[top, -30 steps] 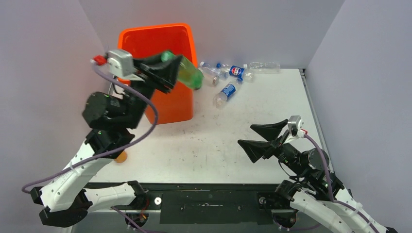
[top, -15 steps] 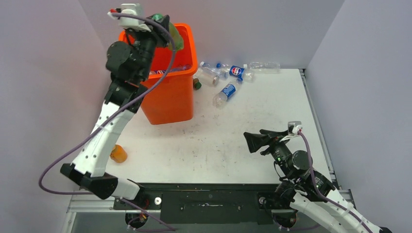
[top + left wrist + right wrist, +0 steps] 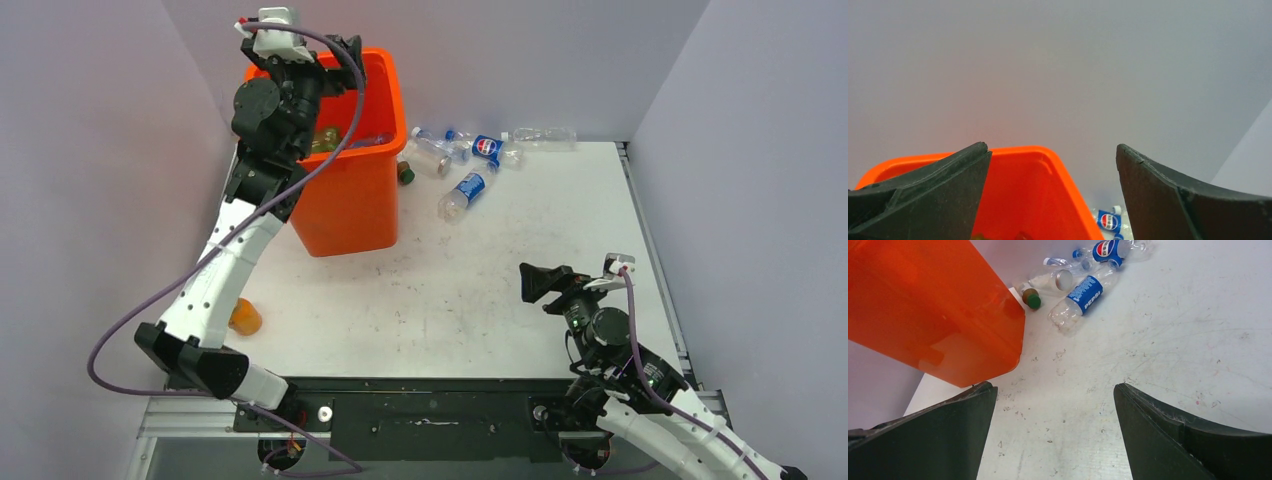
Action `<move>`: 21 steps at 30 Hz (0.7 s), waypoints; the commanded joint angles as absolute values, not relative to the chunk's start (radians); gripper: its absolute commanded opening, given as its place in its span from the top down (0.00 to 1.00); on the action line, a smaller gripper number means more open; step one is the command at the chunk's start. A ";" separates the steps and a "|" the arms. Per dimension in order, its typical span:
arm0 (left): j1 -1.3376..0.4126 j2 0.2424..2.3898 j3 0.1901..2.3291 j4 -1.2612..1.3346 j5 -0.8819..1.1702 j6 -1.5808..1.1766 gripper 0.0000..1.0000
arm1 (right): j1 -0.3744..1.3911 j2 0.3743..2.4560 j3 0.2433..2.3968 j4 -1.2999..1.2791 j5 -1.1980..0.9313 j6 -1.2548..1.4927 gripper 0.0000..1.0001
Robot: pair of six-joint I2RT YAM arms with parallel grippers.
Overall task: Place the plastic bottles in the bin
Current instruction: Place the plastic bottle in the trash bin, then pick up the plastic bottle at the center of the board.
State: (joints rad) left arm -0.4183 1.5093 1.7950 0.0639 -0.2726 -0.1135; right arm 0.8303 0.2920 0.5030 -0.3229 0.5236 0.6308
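left claw point(image 3: 1050, 146) open, empty, above bin point(image 3: 350, 200) | right claw point(image 3: 1054, 385) open, empty, well apart from bottles point(image 3: 467, 192) | 1 bin, about 6 bottles beside it, 1 orange bottle point(image 3: 243, 317) alone

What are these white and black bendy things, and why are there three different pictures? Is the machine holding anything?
Those are two robot arms, bolted to the near edge of a table. The left arm reaches up over the orange bin. The right arm sits low on the other side.

One picture comes from a camera high above the arms. The other two come from small cameras on the wrists, so each shows that arm's own black jaws at the bottom. Both pairs of jaws stand wide open with nothing between them, so nothing is held.

Some bottles lie inside the bin. More clear bottles lie on the table near the far wall, and a squat orange bottle lies beside the left arm.
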 commanded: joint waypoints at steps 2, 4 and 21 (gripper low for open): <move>-0.565 1.276 1.733 0.212 -0.268 -0.062 0.04 | 0.831 0.324 0.497 -0.308 0.548 0.637 0.10; -0.652 1.200 1.685 0.180 -0.260 -0.021 0.04 | 0.830 0.332 0.500 -0.299 0.537 0.637 0.10; -0.886 0.757 1.195 -0.447 -0.023 0.078 0.04 | 0.828 0.460 0.443 -0.137 0.595 0.656 0.10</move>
